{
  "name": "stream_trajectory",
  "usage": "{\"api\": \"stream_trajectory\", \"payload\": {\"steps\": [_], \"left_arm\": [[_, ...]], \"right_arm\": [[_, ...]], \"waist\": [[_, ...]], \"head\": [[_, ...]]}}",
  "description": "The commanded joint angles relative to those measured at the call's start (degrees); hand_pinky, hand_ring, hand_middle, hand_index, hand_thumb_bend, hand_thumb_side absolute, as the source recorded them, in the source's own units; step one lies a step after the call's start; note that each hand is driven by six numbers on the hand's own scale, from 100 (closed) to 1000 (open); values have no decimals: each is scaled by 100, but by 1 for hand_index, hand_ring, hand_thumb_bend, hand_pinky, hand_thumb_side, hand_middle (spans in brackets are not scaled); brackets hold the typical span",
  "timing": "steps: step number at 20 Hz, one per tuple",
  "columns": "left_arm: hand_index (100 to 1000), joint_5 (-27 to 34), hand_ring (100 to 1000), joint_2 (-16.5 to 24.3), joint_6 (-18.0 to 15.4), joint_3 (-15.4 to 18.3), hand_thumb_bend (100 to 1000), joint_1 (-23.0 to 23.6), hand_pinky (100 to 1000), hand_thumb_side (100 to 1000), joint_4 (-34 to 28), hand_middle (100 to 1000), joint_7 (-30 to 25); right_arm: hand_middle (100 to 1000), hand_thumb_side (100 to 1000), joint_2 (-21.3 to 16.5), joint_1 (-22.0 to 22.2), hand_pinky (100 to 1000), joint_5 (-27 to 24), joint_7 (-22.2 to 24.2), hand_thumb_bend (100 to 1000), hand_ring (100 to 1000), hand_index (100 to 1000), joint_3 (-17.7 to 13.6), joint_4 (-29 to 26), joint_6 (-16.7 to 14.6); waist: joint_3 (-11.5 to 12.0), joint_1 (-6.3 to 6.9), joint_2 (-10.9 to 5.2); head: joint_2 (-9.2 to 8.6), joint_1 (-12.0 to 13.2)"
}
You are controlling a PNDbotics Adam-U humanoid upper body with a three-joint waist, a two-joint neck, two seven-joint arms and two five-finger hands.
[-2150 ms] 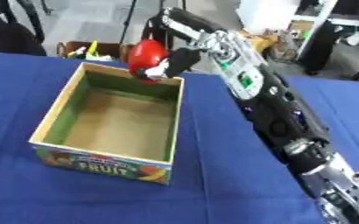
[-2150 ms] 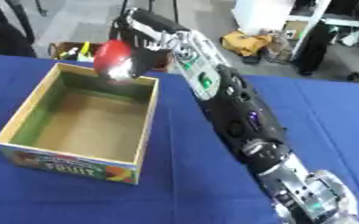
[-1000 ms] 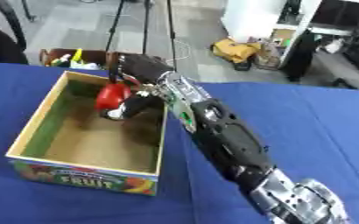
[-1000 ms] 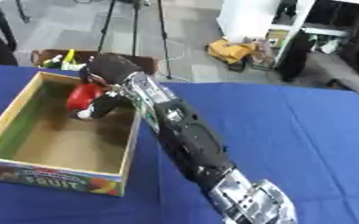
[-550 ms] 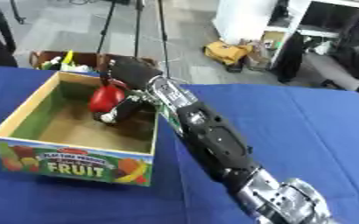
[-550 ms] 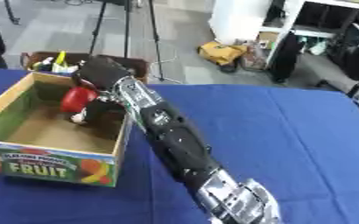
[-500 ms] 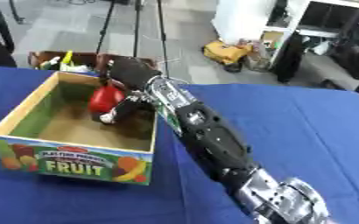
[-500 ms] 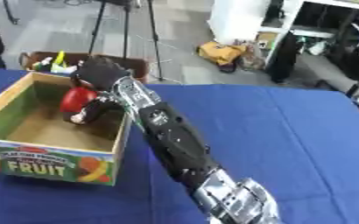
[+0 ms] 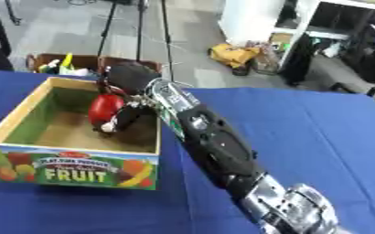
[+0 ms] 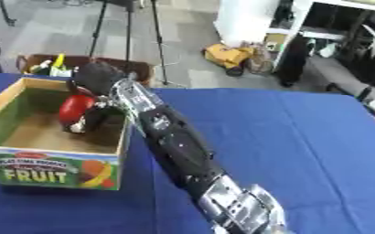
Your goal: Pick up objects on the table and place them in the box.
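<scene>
The placing step is in hand: the red fruit (image 9: 104,109) is clamped in the curled fingers (image 9: 125,119) of the right hand (image 9: 129,96), inside the box (image 9: 77,162), apparently just above its floor. Next, the fingers must be parted and lifted clear

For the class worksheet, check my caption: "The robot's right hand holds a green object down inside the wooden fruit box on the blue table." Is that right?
Not quite: the object is red, not green, as the left eye view shows. The rest stands: the right hand holds it down inside the wooden fruit box on the blue table.
</scene>
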Motion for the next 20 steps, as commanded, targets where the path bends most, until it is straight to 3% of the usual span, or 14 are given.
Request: {"api": "stream_trajectory", "payload": {"steps": [1,5,9,10,12,15,16,17,19,20], "left_arm": [[475,33,266,51,17,0,100,-37,305,815,-92,432,-12],[474,38,266,53,35,4,100,-47,306,816,-97,430,-15],[474,36,266,49,42,10,100,-47,306,816,-102,427,-14],[474,35,265,48,43,11,100,-45,305,815,-102,427,-14],[474,35,265,46,47,10,100,-44,306,815,-101,427,-18],[473,35,265,43,56,9,100,-39,306,815,-100,427,-28],[474,36,265,44,59,11,100,-36,306,815,-100,427,-28],[474,39,265,45,61,11,100,-34,306,815,-101,427,-27],[473,48,265,49,65,9,100,-33,306,815,-103,427,-30],[473,53,265,50,68,7,100,-32,306,815,-103,427,-33]], "right_arm": [[776,601,122,-10,617,-291,547,100,770,295,101,-37,-200],[834,589,128,-5,656,-579,1158,100,821,274,150,-127,-316],[889,520,124,8,699,-666,1646,100,873,378,177,-177,-440],[911,481,122,6,714,-670,1758,132,893,445,178,-186,-471],[927,450,114,-3,728,-658,1979,307,911,501,169,-241,-499],[948,450,63,-32,749,-512,2105,440,936,540,174,-482,-338],[961,450,47,-36,758,-412,2099,429,947,550,194,-572,-254],[970,491,23,-45,770,-260,2061,514,959,560,225,-673,-158],[980,535,3,-45,788,100,1914,539,975,570,303,-856,-10],[990,575,-1,-41,801,272,1829,499,986,577,337,-932,31]], "waist": [[25,27,-92],[25,17,-102],[25,15,-104],[22,16,-105],[11,19,-109],[-17,24,-120],[-24,27,-125],[-31,32,-134],[-40,42,-144],[-43,46,-147]], "head": [[-1,-60],[15,-125],[20,-175],[19,-182],[25,-186],[28,-174],[29,-176],[33,-182],[40,-199],[45,-206]]}}
